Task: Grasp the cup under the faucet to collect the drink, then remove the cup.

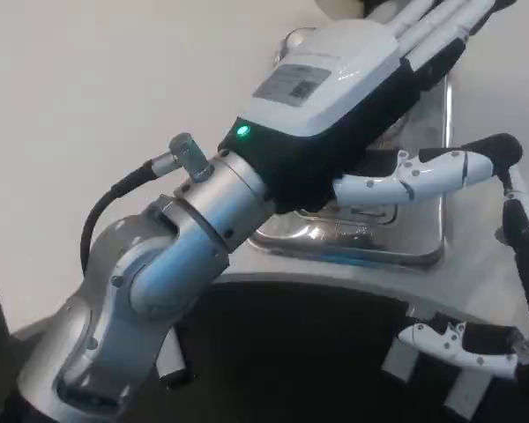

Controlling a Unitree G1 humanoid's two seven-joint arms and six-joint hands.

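A shiny rectangular steel drip tray [419, 247] is sitting on the white counter [88, 106], with bare counter stretching left of the tray. The cup is hidden, so its place and look cannot be told. The left robot hand [361, 84] is reaching over the tray, fingers extended together, thumb splayed right; whether it holds anything cannot be told. The right robot hand [463, 344] is showing partly below the tray.

a lab-like test bench: bare white table [88, 132], steel drip tray [406, 242]
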